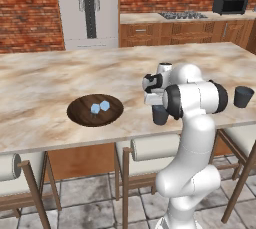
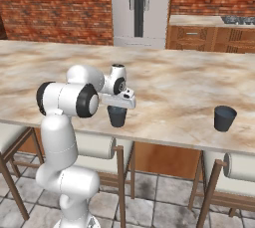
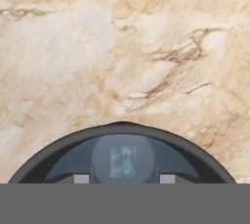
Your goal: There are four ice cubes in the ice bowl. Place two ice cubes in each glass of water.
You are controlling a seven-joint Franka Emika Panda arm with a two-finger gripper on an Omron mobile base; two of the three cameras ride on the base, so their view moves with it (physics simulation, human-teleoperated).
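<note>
While over glass (image 3: 122, 157), end effector (image 3: 124, 179) parted, empty.

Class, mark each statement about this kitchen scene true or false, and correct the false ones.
1. Two ice cubes lie in the ice bowl. True.
2. The gripper hangs over a glass. True.
3. That glass is empty. False: the hand view shows a cube inside it.
4. The other glass stands inside the bowl. False: it stands on the counter, apart.
5. Both glasses are pink. False: dark grey-blue.
</note>
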